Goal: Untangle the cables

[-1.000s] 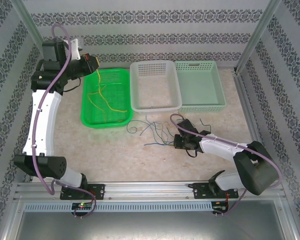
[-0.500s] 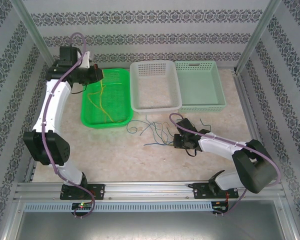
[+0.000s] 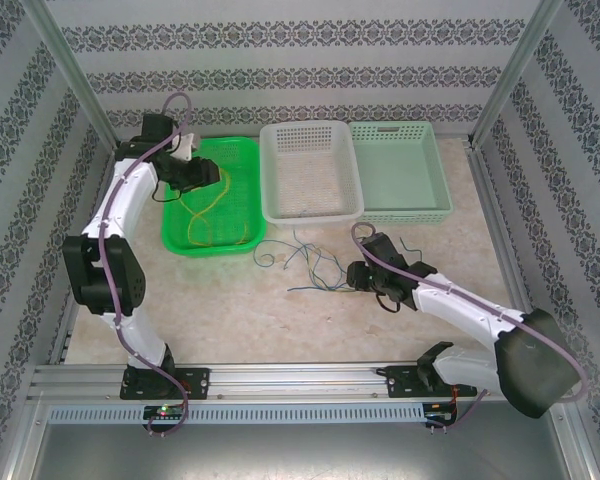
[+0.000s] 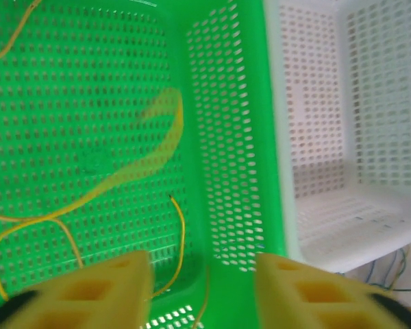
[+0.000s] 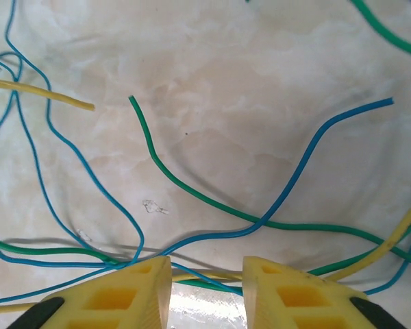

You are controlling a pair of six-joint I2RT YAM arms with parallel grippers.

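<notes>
Right end effector (image 5: 204,274): low over the table (image 3: 280,320), fingers parted; thin strands pass under the gap, and none looks pinched
Loose cables (image 3: 305,262): a tangle of thin wires on the table, just left of the right end effector and just in front of the white basket (image 3: 310,128)
Blue cable (image 5: 315,147): long S-curve with a free end at upper right, crossing the green cable (image 5: 164,164) close to the fingertips
Yellow cable (image 5: 48,92): cut end entering from the left, lying among blue loops
Appearance: hair-thin, limp, glossy insulation, clean-cut ends; several crossings bunch beside the left fingertip
Risk, near: closing here could trap blue, green and yellow together, since all three converge under the tips; a lift would then drag the whole tangle and tighten the crossings
Risk, grip: a single strand lying flat on the table may slip out of the pads
Left end effector (image 4: 202,274): over the green basket (image 4: 226,137), fingers wide apart, carrying nothing
Yellow cables (image 3: 205,215): loose loops on the perforated floor of the green basket; one strand is blurred in the wrist view, so its lie is uncertain
Risk, far: cut ends could catch in the basket holes and snag on any pull
Pale green basket (image 3: 400,126): just beside the white basket, on its right
</notes>
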